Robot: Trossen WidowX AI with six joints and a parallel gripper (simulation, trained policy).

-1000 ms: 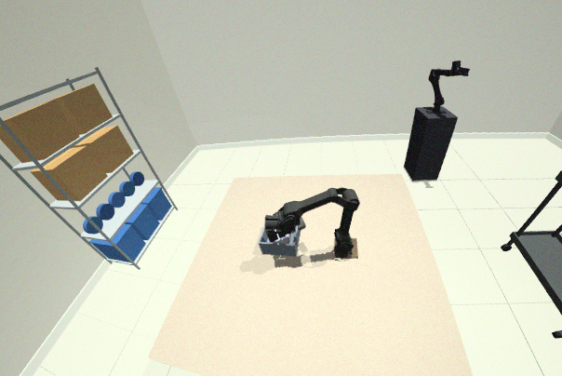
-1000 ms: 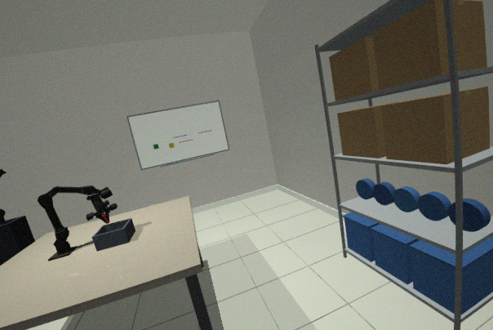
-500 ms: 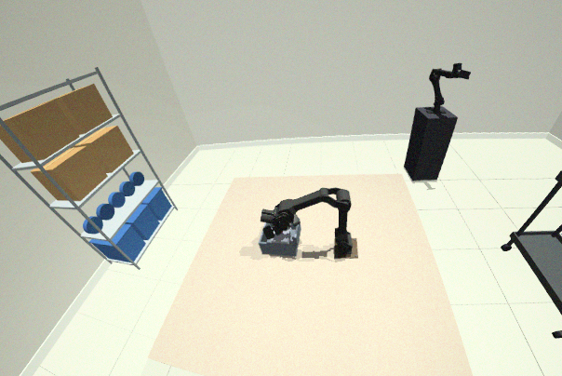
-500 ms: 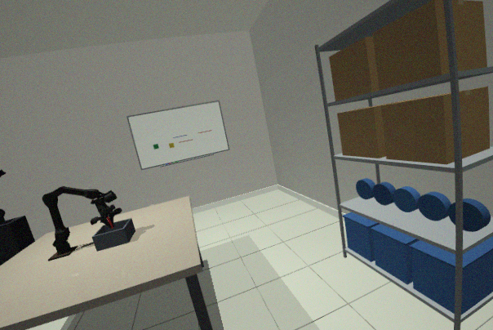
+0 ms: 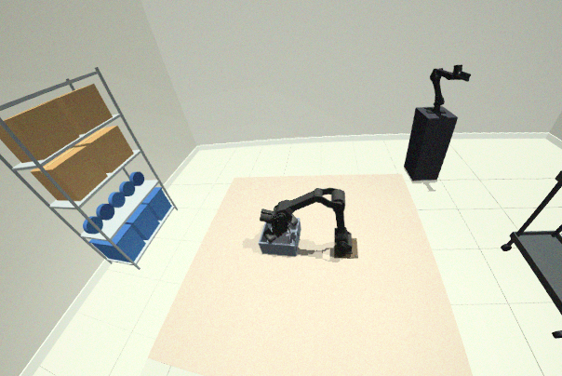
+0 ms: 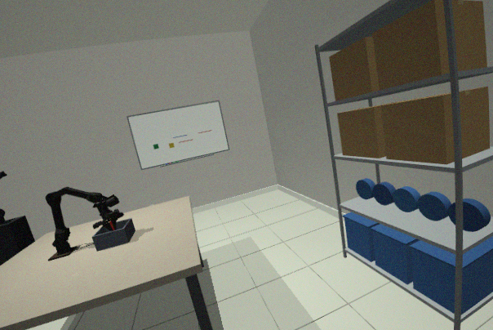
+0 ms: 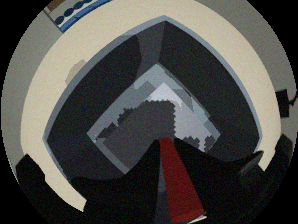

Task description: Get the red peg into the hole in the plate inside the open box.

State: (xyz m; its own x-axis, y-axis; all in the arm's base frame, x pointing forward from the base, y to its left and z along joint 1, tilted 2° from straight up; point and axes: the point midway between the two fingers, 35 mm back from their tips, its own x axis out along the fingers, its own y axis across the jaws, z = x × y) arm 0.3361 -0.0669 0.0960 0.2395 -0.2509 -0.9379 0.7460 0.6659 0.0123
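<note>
My gripper (image 5: 272, 235) (image 6: 111, 225) (image 7: 166, 143) is shut on the red peg (image 6: 113, 225) (image 7: 180, 187). It is over the open grey-blue box (image 5: 278, 249) (image 6: 115, 240) (image 7: 220, 70), with its fingers down near the rim level or inside. The peg shows between the two black fingers in the wrist view and looks slightly tilted in the exterior view. The light plate (image 7: 192, 120) at the box bottom is partly in shadow. Its hole cannot be made out. The peg's lower tip is hidden, so its contact with the plate cannot be told.
The box walls stand around the fingers on all sides. The box and the arm's base (image 5: 343, 247) (image 6: 63, 247) are on the pale table (image 5: 306, 307) (image 6: 146, 255). A shelf rack (image 5: 140, 158) (image 6: 327, 122) and a second arm on a black pedestal (image 5: 429, 146) stand off the table.
</note>
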